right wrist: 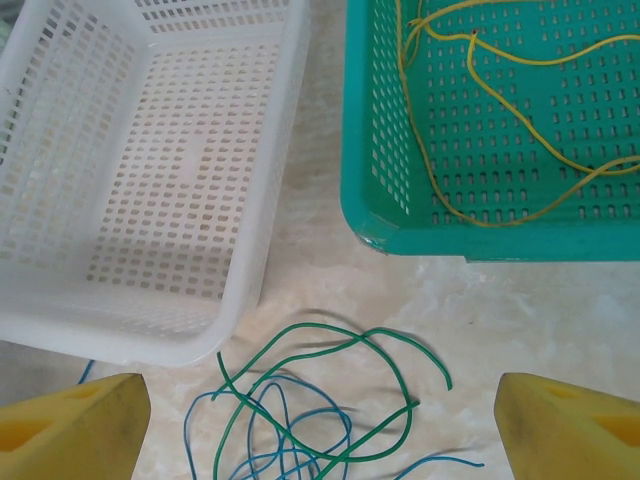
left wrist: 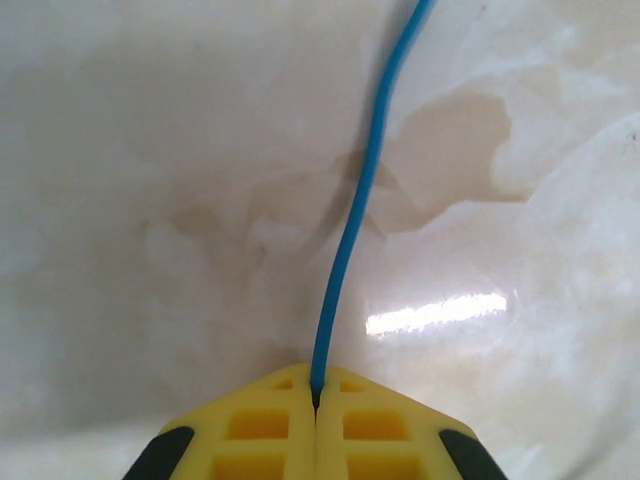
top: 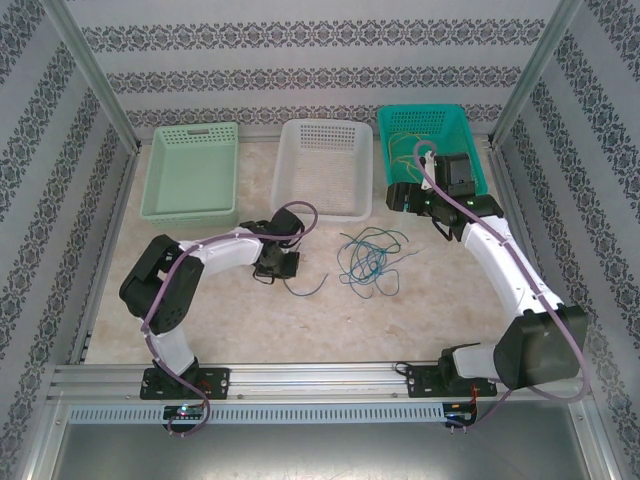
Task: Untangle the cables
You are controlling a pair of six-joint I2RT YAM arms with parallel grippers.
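Observation:
A tangle of green cables (right wrist: 330, 385) and blue cables (right wrist: 290, 440) lies on the table's middle (top: 368, 260). Yellow cables (right wrist: 500, 110) lie inside the teal basket (top: 458, 130) at the back right. One separate blue cable (left wrist: 355, 215) runs away from my left gripper (left wrist: 316, 392), whose yellow pads are shut on its end; in the top view that cable (top: 308, 289) curls to the right of the left gripper (top: 275, 266). My right gripper (right wrist: 320, 425) is open, hovering at the front edge of the teal basket, nothing between its pads.
A white basket (top: 322, 205) stands at the back centre and a pale green basket (top: 190, 210) at the back left, both with nothing seen inside. Metal frame posts (top: 95, 75) border the table.

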